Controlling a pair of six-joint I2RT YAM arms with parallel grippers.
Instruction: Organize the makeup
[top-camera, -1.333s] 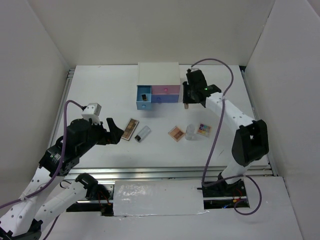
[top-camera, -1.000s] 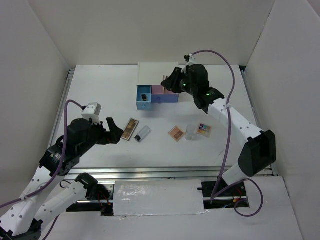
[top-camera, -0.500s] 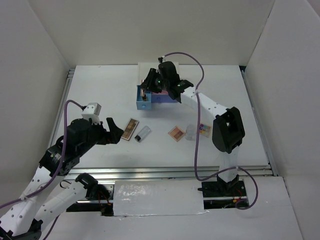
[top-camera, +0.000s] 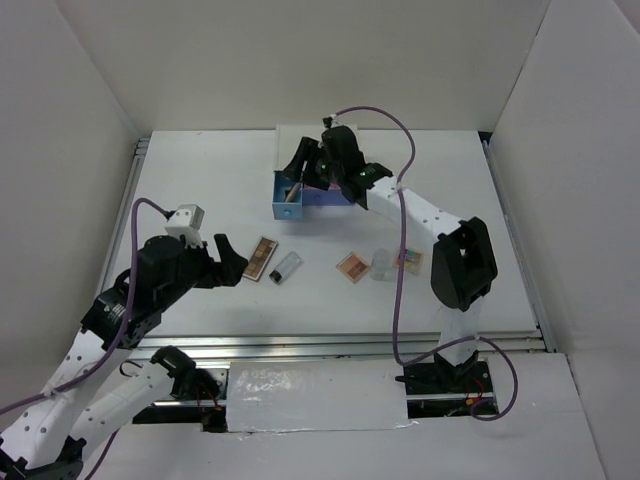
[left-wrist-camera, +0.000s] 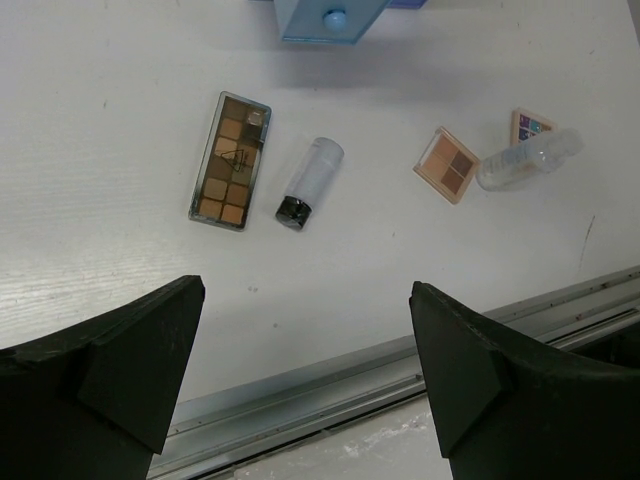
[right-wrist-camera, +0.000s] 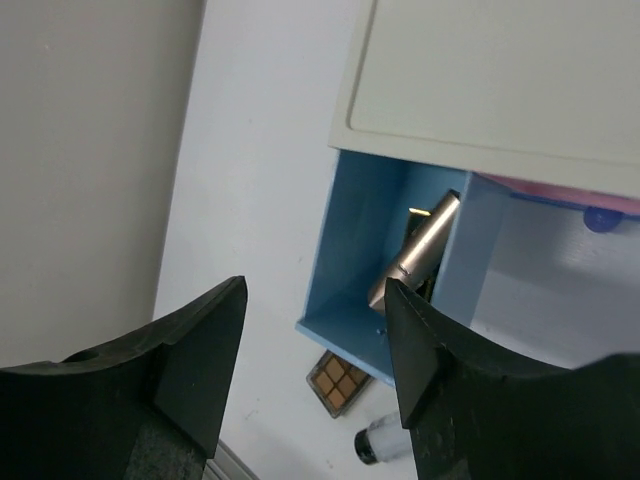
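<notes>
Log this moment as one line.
left gripper: open, above table | right gripper: open, above blue drawer | lipstick tube: in blue drawer

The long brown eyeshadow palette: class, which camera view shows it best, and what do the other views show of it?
The left wrist view: the palette lies whole, its pans distinct. The top external view shows the palette small. The right wrist view catches only one end past the blue drawer.

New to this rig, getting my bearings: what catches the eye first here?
The right gripper, open, hangs over the pulled-out blue drawer, where a metallic lipstick tube lies. Nearer the arms, the brown palette and a clear bottle lie before the open left gripper.
</notes>
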